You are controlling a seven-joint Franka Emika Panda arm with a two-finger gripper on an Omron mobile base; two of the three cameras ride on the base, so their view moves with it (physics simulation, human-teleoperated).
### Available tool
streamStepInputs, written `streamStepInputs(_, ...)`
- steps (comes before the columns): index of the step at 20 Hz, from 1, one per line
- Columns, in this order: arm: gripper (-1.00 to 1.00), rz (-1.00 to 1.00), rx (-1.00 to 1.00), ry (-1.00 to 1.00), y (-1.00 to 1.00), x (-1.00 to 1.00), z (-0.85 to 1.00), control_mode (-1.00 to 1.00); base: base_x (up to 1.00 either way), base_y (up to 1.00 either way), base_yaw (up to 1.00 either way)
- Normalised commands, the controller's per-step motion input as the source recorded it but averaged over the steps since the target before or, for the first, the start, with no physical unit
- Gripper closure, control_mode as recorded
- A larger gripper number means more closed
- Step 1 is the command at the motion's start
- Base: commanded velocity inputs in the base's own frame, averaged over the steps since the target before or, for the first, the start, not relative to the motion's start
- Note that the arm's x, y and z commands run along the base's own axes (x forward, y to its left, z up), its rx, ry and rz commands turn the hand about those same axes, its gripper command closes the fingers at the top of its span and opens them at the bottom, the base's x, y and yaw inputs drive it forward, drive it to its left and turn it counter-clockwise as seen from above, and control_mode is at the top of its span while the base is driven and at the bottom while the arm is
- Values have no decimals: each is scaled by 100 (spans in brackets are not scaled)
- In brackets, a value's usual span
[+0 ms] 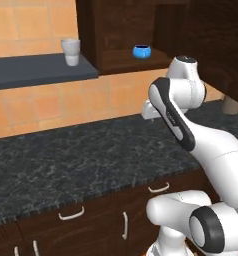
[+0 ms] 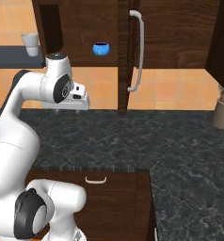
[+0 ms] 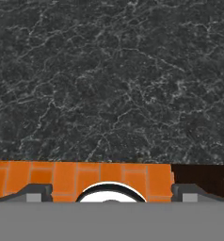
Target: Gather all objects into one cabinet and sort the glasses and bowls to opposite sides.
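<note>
The hand [image 3: 112, 192] is held above the dark speckled desk [image 3: 109, 80] with its fingers [image 3: 31, 192] spread wide apart and nothing between them. Beyond it, one bright-blue vessel [image 1: 141, 51] is seen on the shelf board of the dark brown cabinet [image 1: 116, 30]. The pale tumbler [image 1: 71, 51] is set apart on the grey-blue slab shelf [image 1: 36, 71], and a beige plant pot stands at the desk's far right.

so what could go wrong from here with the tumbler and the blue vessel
The tumbler stands on the grey shelf, outside the cabinet, near the shelf's right end; a clumsy grasp could tip it off. The blue vessel sits near the cabinet shelf's front edge, so placing things beside it could knock it down. The gripper is open over the counter.
</note>
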Motion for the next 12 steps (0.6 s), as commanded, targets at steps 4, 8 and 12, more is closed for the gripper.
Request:
streamStepInputs(4,-100,0,0,0,0,0,0,100,40,-46,2)
streamStepInputs(8,-100,0,0,0,0,0,0,100,26,-8,12)
streamStepInputs(12,-100,0,0,0,0,0,0,100,0,0,0)
